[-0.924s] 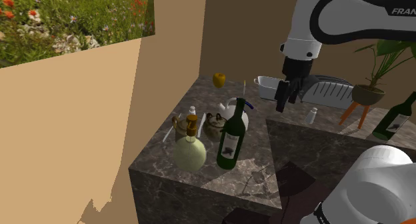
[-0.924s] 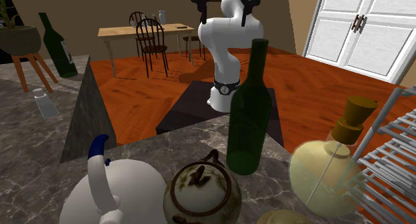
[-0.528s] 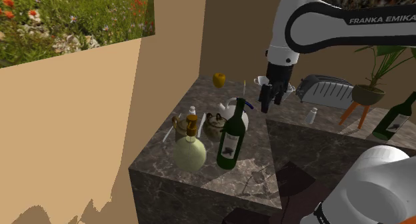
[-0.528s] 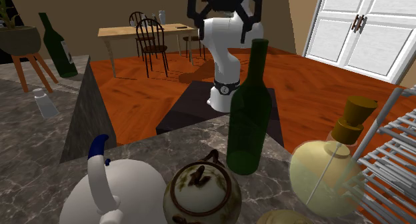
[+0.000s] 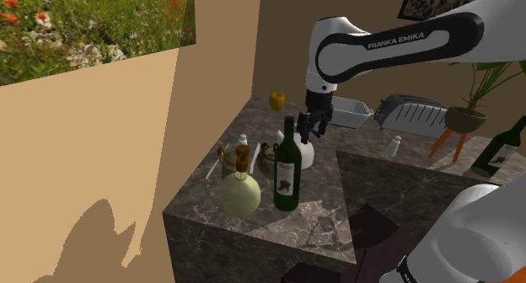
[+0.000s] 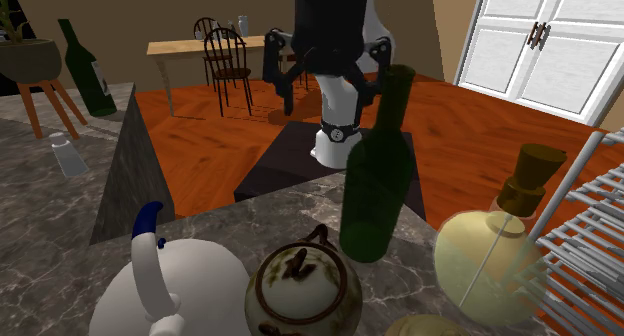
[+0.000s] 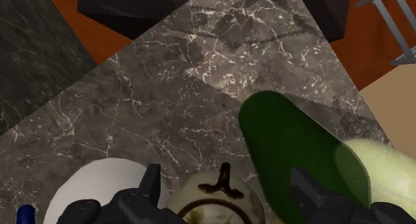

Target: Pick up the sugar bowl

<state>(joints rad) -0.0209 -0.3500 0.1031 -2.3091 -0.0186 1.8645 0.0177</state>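
The sugar bowl [image 5: 269, 158] is a round cream and brown pot with a dark looped lid handle. It stands on the marble counter [image 5: 324, 193] between a white kettle [image 5: 303, 152] and a green bottle [image 5: 287, 168]. My gripper [image 5: 308, 130] hangs open above the kettle and the bottle's neck. In the wrist view the sugar bowl [image 7: 215, 201] lies below and between the gripper's [image 7: 225, 180] spread fingers, untouched. In the second exterior view the gripper [image 6: 330, 79] hovers behind the sugar bowl [image 6: 303, 284], and the green bottle [image 6: 375, 174] leans to that view's right.
A round yellowish flask [image 5: 240, 194] with a cork stands at the counter's front beside the bottle. Behind are a yellow object [image 5: 276, 100], a white tray [image 5: 348, 113], a grey toaster [image 5: 413, 114] and a small shaker [image 5: 394, 145]. A wire rack [image 6: 590, 219] stands near the flask.
The arm swung toward the shoulder view's left and came down from near the tray to above the kettle. The green bottle has shifted slightly and now leans.
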